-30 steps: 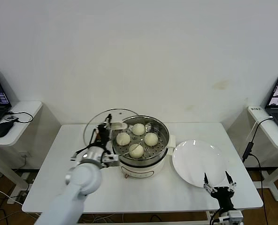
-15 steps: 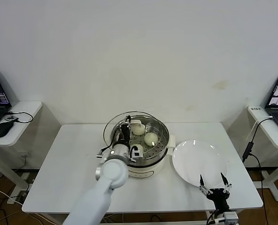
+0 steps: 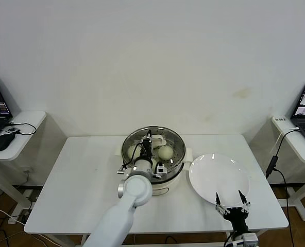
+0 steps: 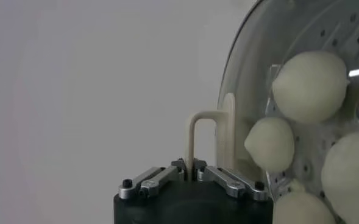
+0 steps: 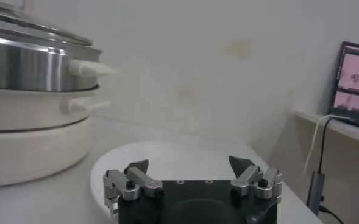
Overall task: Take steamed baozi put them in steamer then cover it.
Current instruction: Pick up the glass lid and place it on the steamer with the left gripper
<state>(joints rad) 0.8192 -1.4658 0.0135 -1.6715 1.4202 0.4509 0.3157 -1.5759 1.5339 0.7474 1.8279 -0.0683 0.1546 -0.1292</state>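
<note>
Four steamed baozi [image 4: 309,85] partly masked under cover [image 3: 153,140] on steamer [image 3: 168,180]; left gripper [image 4: 194,171] clamps handle; right gripper [image 5: 191,170] spread, near plate [image 3: 219,177].

1. The left gripper [image 3: 148,140] carried the glass lid [image 3: 153,141] rightward from beside the steamer [image 3: 160,177] until it sat over the pot, covering the buns [image 3: 165,152].
2. The right gripper [image 3: 228,198] drifted slightly left along the plate's [image 3: 219,177] near edge.

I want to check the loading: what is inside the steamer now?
Through the glass cover the left wrist view shows four baozi on the perforated tray of the steamer. The left gripper grips its handle. Below the tray is hidden.
</note>
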